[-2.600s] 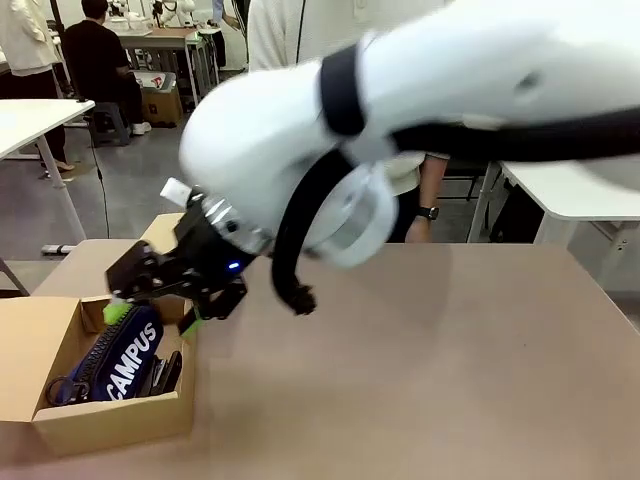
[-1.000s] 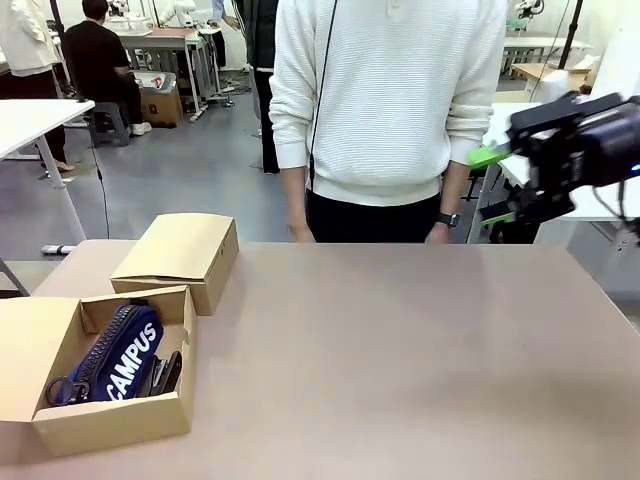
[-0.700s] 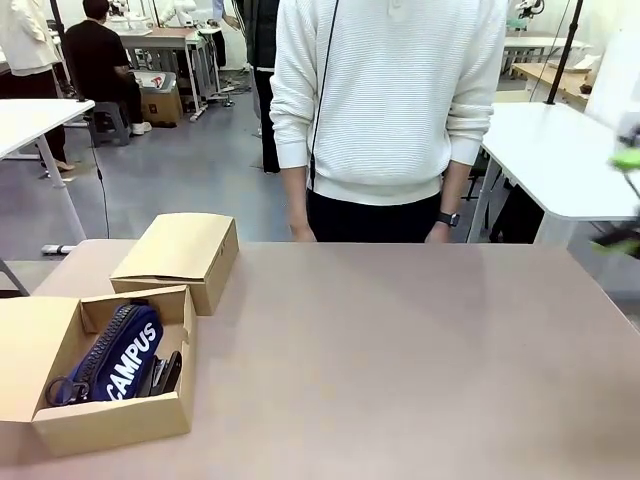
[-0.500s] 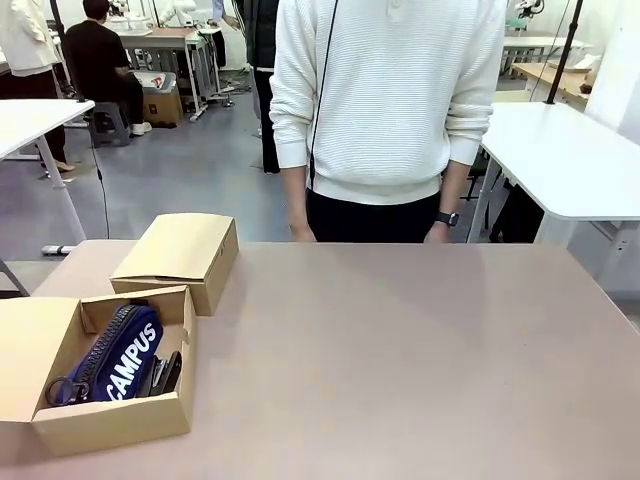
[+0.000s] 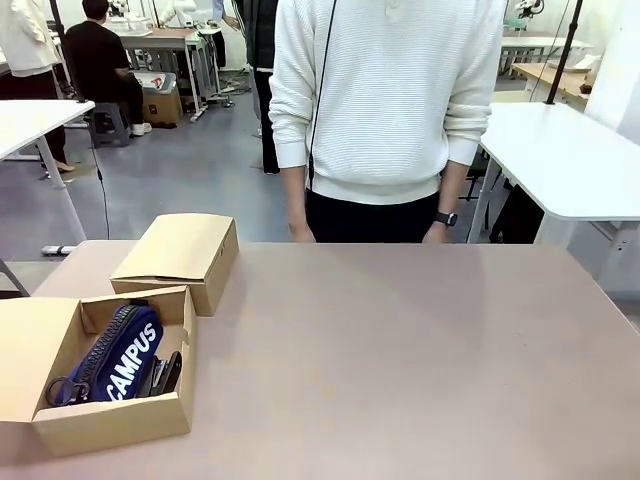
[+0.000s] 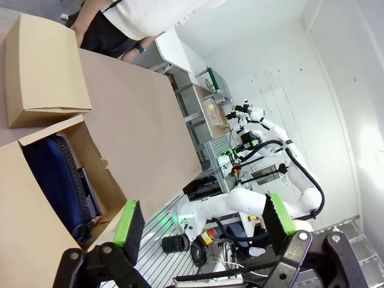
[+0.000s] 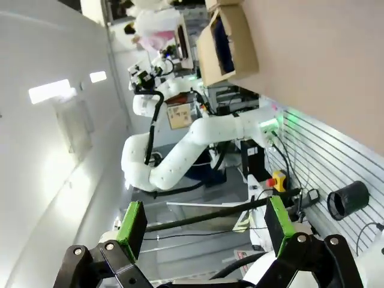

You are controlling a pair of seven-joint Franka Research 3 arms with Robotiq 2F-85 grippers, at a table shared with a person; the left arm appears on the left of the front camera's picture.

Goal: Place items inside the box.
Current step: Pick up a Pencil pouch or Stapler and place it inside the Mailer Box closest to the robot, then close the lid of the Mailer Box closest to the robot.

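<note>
Gone from above the box (image 5: 115, 425), the right gripper (image 7: 205, 221) now hangs spread and empty, as does the left gripper (image 6: 204, 217). Inside lies the navy pencil case (image 5: 118, 352), seemingly propped high; a closing flap could snag on it.

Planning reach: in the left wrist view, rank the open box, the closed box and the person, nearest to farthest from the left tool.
1. Open box, just ahead of the left tool.
2. Closed box, behind it.
3. Person, at the far side.

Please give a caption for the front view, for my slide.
A navy pencil case in the open box, closed box behind it, person across the table.
</note>
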